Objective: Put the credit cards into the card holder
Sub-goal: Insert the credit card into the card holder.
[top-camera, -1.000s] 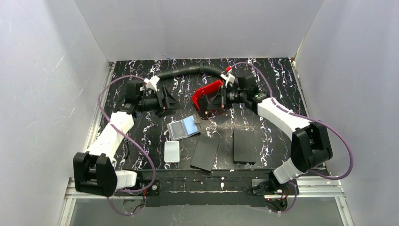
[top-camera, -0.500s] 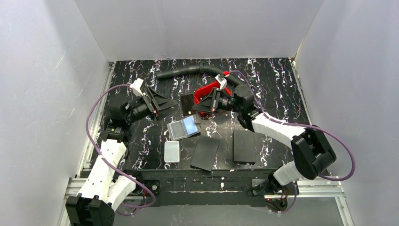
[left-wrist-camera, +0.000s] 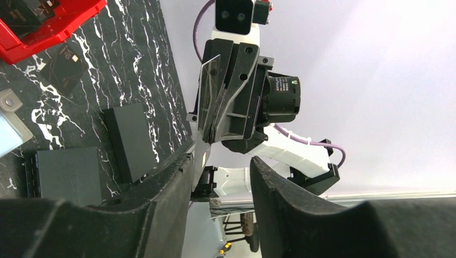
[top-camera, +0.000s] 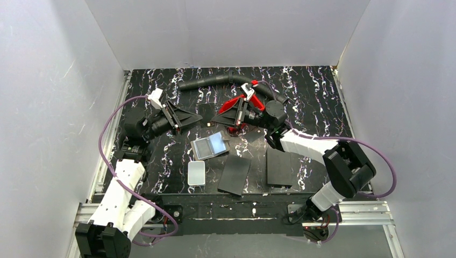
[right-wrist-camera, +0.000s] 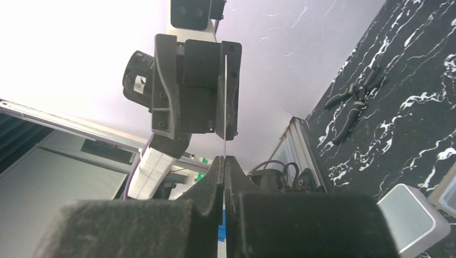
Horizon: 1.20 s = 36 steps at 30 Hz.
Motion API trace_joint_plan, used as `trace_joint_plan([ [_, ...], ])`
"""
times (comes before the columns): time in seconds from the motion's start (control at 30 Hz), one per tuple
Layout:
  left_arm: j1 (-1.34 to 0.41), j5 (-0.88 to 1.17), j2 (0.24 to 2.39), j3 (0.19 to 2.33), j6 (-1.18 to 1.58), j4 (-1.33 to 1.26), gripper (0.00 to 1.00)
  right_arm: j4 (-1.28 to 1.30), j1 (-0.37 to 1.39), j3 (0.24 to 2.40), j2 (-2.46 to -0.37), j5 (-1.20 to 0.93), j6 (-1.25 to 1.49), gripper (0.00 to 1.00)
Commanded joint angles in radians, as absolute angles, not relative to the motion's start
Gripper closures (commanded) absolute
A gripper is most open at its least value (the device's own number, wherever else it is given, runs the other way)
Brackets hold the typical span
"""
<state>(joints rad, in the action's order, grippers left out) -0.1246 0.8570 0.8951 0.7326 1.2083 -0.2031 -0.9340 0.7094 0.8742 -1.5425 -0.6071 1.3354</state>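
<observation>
My right gripper [top-camera: 219, 119] is raised above the mat, points left, and is shut on a thin dark credit card. The card shows edge-on in the right wrist view [right-wrist-camera: 225, 97] and in the left wrist view [left-wrist-camera: 207, 105]. My left gripper [top-camera: 197, 115] faces it with its jaws open. The card's far end reaches in between them, close to one finger [left-wrist-camera: 161, 188]. The card holder [top-camera: 210, 144] lies open on the mat below, its shiny blue inner faces up. A dark card with a gold chip [left-wrist-camera: 67, 60] lies on the mat near the red tray.
The red tray [top-camera: 232, 103] stands behind my right gripper. Two flat black panels [top-camera: 235, 175] [top-camera: 279, 167] and a white rounded box [top-camera: 197, 173] lie at the front. A black hose [top-camera: 212, 81] runs along the back. Pliers [right-wrist-camera: 357, 97] lie by the left rail.
My right gripper has left the red tray and moved left and up with the card. My left arm pulled back, rose and now faces it.
</observation>
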Motion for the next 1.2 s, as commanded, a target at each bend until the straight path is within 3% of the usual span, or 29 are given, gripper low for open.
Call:
trace_joint_plan([
  [0.0,-0.127,0.873,0.884,0.726,1.214,-0.246,0.61,-1.114,0.721,0.901,-1.57,-0.594,1.42,0.99],
  [0.13,-0.129,0.878,0.889,0.727,1.221,-0.267,0.65,-1.139,0.728,0.909,-1.592,-0.601,1.437,0.99],
  [0.43,-0.13,0.895,0.937,0.727,1.2,-0.282,0.86,-1.184,0.739,0.899,-1.628,-0.609,1.46,0.99],
  [0.57,-0.129,0.908,0.985,0.732,1.157,-0.282,0.89,-1.176,0.739,0.904,-1.644,-0.622,1.454,0.99],
  [0.63,-0.13,0.927,1.018,0.738,1.132,-0.284,1.0,-1.172,0.739,0.905,-1.659,-0.63,1.449,0.99],
  [0.67,-0.13,0.923,1.027,0.733,1.113,-0.283,1.0,-1.173,0.739,0.904,-1.666,-0.637,1.447,0.99],
  [0.7,-0.129,0.914,1.029,0.726,1.1,-0.283,1.0,-1.155,0.737,0.905,-1.668,-0.645,1.433,0.97],
  [0.73,-0.127,0.902,1.031,0.719,1.076,-0.277,1.0,-1.104,0.732,0.91,-1.666,-0.653,1.385,0.87],
  [0.83,-0.124,0.803,1.035,0.722,0.915,-0.064,1.0,-0.58,0.713,0.987,-1.611,-0.569,1.04,0.58],
  [0.93,-0.124,0.667,1.037,0.756,0.732,0.186,1.0,-0.133,0.709,1.093,-1.618,-0.464,0.779,0.47],
  [1.07,-0.124,0.548,1.032,0.729,0.649,0.265,1.0,-0.016,0.709,1.122,-1.681,-0.423,0.641,0.39],
  [1.17,-0.128,0.553,1.078,0.68,0.69,0.179,1.0,0.207,0.712,1.226,-1.792,-0.386,0.504,0.37],
])
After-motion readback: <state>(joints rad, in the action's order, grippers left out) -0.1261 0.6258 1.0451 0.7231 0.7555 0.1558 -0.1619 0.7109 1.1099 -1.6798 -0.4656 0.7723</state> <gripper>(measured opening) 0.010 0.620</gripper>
